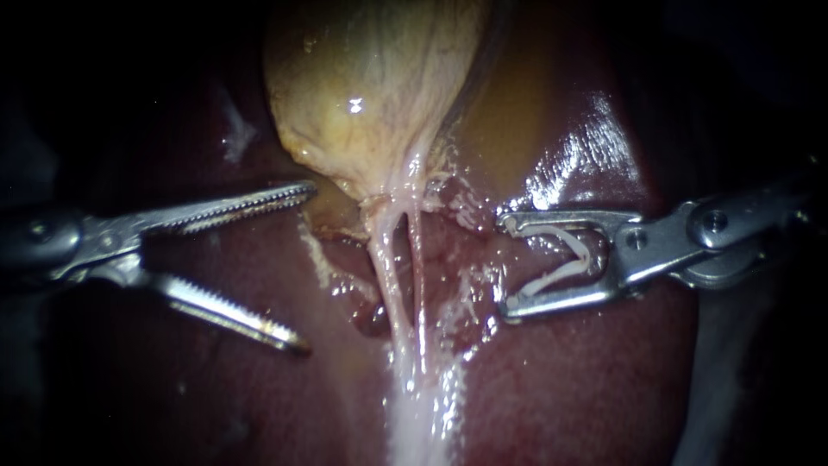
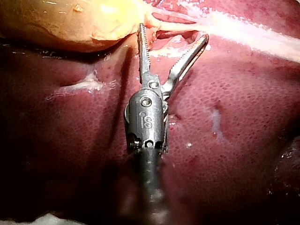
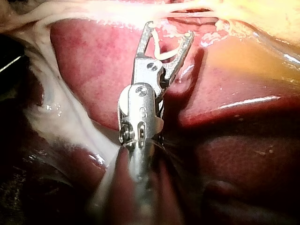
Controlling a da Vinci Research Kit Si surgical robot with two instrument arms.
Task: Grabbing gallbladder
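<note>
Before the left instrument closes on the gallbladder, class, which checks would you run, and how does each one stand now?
1. Left instrument pincer open and empty: ok.
2. Lower end of the gallbladder in view: ok.
3. Gallbladder between the pincer's two halves: not ok; only the upper tip is near its lower edge.
4. Upper tip touching tissue: cannot tell.
5. Tubes not gripped: ok.
6. Right instrument out of the way: ok; it holds a clip over the liver, apart from the gallbladder.
</note>
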